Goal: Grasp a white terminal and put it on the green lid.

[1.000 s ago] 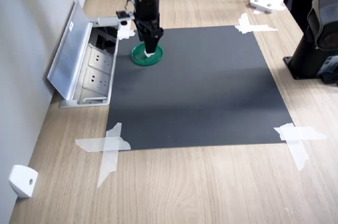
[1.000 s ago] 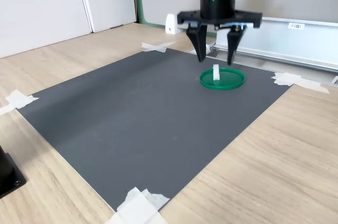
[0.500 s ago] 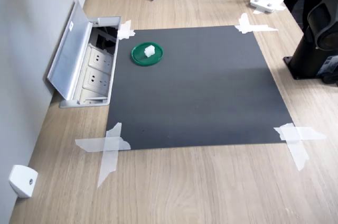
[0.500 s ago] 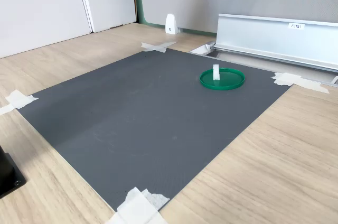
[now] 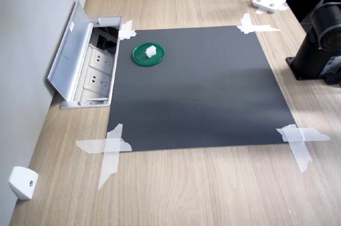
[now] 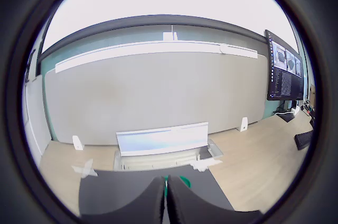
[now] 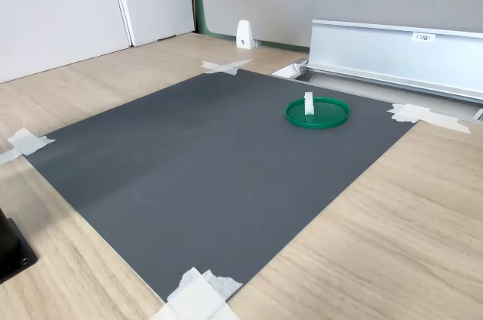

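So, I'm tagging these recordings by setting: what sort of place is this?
Probably an office or lab workbench: a wooden desk with a flip-up power socket box, a dark mat taped down at its corners as a work area, and a monitor by the wall.

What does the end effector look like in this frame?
Only the wrist view shows the end effector: two matte black fingers with smooth, rounded outer edges, tapering toward their tips. No cables or markings show. The arm itself is only partly in view in both exterior views.
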You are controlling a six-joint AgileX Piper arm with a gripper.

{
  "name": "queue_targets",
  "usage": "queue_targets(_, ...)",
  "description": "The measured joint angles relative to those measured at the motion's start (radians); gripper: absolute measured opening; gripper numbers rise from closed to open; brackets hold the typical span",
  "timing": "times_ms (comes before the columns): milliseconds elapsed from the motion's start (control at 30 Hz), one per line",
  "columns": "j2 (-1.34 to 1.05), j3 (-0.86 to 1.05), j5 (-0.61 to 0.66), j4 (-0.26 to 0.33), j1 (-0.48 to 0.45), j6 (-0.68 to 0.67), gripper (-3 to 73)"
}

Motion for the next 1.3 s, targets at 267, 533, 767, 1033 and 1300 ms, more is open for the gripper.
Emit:
queue_targets(267,-0.278,0.225,0.059,-0.041,0.000,-0.002,-0.5)
queue_targets(533,-0.286,0.247,0.098,-0.048,0.000,-0.003,-0.5)
queue_targets(767,-0.286,0.247,0.111,-0.051,0.000,-0.003,-0.5)
queue_targets(1033,-0.286,0.247,0.110,-0.051,0.000,-0.003,-0.6)
queue_targets(1300,-0.286,0.247,0.110,-0.051,0.000,-0.003,-0.6)
